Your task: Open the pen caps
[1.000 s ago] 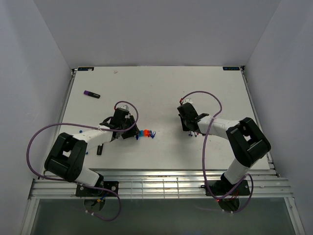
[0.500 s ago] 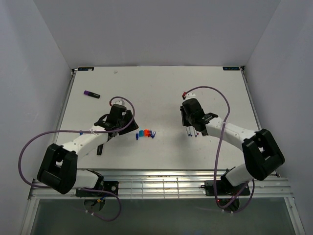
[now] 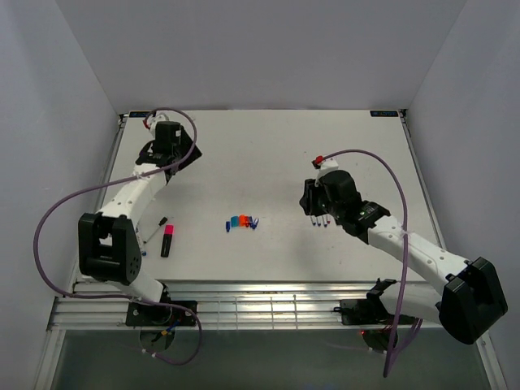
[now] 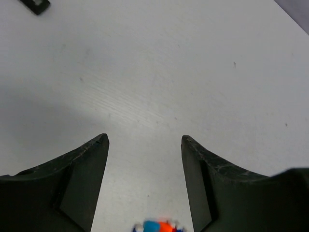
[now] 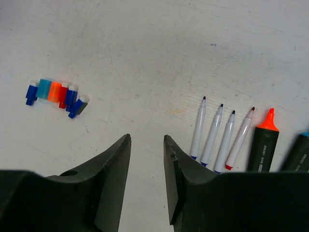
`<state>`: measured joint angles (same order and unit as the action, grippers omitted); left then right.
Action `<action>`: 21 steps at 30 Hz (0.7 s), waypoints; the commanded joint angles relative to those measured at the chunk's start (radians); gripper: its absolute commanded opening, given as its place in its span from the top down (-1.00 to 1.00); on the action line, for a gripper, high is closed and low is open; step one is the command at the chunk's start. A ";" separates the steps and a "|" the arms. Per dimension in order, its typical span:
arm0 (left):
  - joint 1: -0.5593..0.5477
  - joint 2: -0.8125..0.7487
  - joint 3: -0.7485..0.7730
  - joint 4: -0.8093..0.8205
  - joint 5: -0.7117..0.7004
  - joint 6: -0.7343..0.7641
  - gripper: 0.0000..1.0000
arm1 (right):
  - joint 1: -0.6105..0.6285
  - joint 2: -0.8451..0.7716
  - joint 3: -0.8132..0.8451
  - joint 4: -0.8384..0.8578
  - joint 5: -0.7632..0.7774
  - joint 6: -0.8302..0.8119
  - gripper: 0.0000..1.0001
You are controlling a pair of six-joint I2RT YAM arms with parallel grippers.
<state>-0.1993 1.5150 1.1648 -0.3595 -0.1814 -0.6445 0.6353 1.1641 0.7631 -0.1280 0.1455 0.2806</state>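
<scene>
Here, at the far left corner of the white table (image 3: 268,146), the left gripper (image 4: 145,137) is held. Its fingers (image 4: 79,183) are spread wide, and nothing is held between them; bare table and the distant pen caps are seen in the gap. Nearer the front on the left, a thin white pen (image 3: 154,231) and a black highlighter (image 3: 166,246) are laid close together, but it cannot be told if they touch. A pink cap (image 3: 169,231) is seen on the far end of that highlighter.

In the middle of the table, the loose pen caps (image 3: 241,221) are bunched in a short row. Blue, light blue, orange and red ones can be made out. They are well apart from both grippers.

To the right, the right gripper (image 5: 147,137) is held above the table. A narrow gap is left between its fingers, and nothing is pinched there. Close by it, four thin white pens (image 5: 219,133) are laid side by side with their tips bare. Next to them an orange-tipped highlighter (image 5: 263,145) is laid, with its tip bare too.
</scene>
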 commanded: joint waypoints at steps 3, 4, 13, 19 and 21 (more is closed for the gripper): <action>0.171 0.213 0.212 -0.114 -0.067 -0.007 -0.46 | 0.009 -0.076 -0.027 0.005 -0.070 0.000 0.19; 0.191 0.246 0.242 -0.119 -0.072 -0.014 -0.47 | 0.007 -0.084 -0.028 0.005 -0.076 0.000 0.19; 0.308 0.638 0.681 -0.228 -0.161 0.014 -0.51 | 0.009 -0.086 -0.028 0.025 -0.135 -0.014 0.17; 0.345 0.769 0.835 -0.246 -0.173 0.017 -0.52 | 0.009 -0.061 -0.045 0.034 -0.135 -0.020 0.16; 0.354 0.806 0.874 -0.248 -0.191 0.017 -0.53 | 0.007 -0.061 -0.059 0.048 -0.135 -0.020 0.16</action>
<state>0.1345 2.3184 1.9667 -0.5838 -0.3286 -0.6357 0.6399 1.1019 0.7208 -0.1257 0.0204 0.2768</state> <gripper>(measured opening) 0.762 0.417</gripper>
